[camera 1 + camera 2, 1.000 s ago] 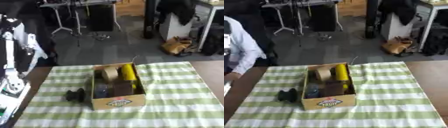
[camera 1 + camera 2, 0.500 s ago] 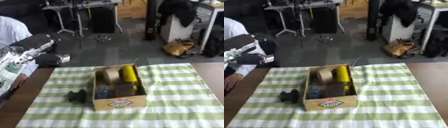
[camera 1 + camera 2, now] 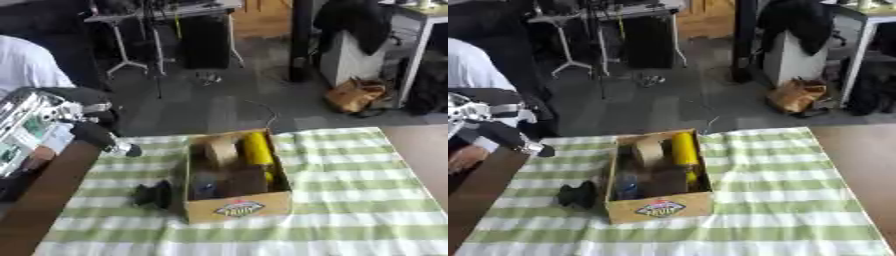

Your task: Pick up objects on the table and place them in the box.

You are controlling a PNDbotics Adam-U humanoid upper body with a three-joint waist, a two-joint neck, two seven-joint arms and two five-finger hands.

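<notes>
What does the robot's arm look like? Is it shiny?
Partly. The left arm has a shiny silver metal part with small green patches, then black sections. Its left hand is black and silvery with a dark tip. The right arm is not in view.

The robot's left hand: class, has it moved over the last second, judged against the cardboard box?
Yes. The left hand has swung in from the left edge toward the cardboard box, now over the striped cloth's far-left corner.

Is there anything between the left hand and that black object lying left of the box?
Nothing visible. The left hand hangs over the cloth's far left edge, and only bare striped cloth lies between it and the black object, which sits a little left of the box.
</notes>
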